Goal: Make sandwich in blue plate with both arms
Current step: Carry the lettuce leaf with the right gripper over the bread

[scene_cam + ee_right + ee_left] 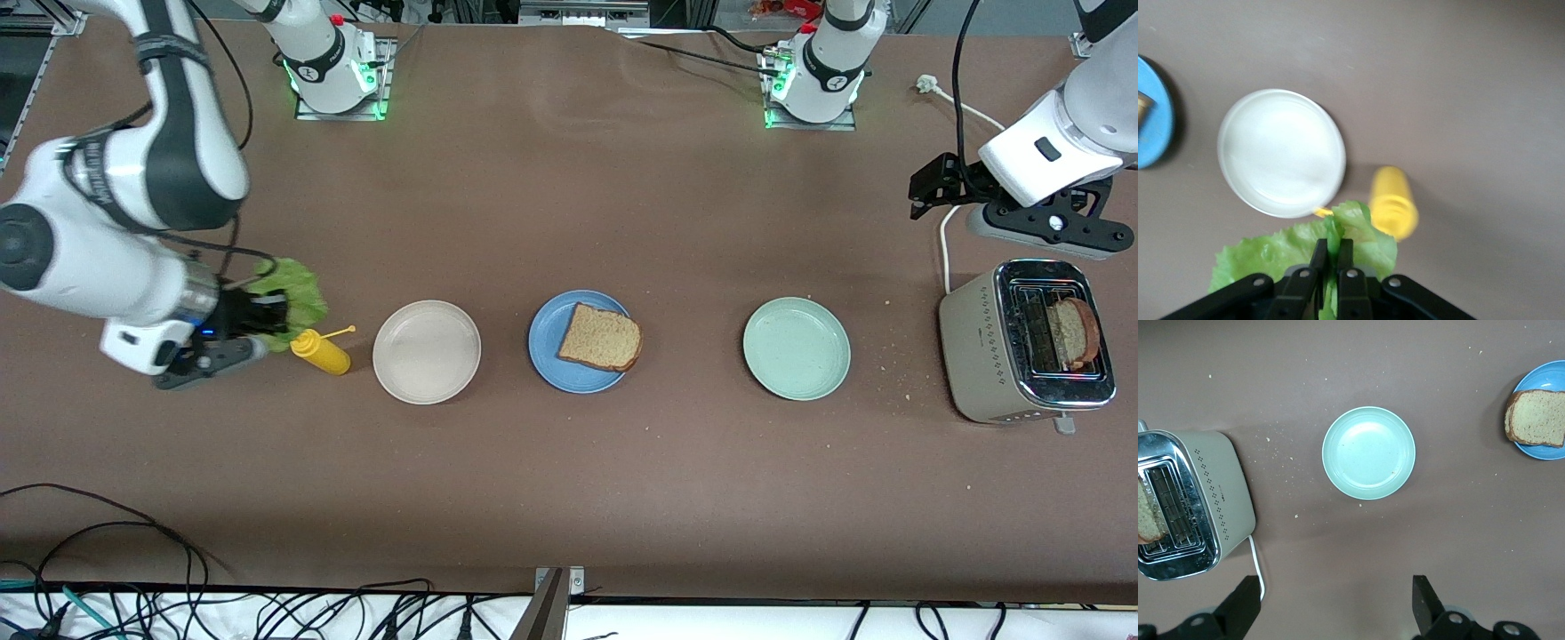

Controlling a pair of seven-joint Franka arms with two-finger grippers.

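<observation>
Altogether, three plates sit in a row across the brown surface (pixel 569 498): a beige plate (pixel 427 352), a blue plate (pixel 569 364) and a pale green plate (pixel 797 348), the blue one between the other two. There are two bread slices. One bread slice (pixel 601 338), squarish, tan and speckled with a darker brown crust, lies flat on the blue plate, toward its 3 o'clock rim in the front view and overhanging that rim slightly. The second slice (pixel 1073 333) stands upright in a slot of the single toaster (pixel 1022 342), at the left arm's end of the surface, past the green plate. Scattered crumbs lie between the green plate and the toaster.

There is one lettuce leaf (pixel 292 293), ruffled and bright green. The right gripper (pixel 263 322) has its jaws closed on the leaf, pinching it at the middle fold, and holds it over the one yellow squeeze bottle (pixel 322 350), which stands upright just beside the beige plate, at that plate's 9 o'clock in the front view.

The left gripper (pixel 925 188) hangs with its jaws spread wide and nothing between them, over bare surface at the toaster's 11 o'clock in the front view.
</observation>
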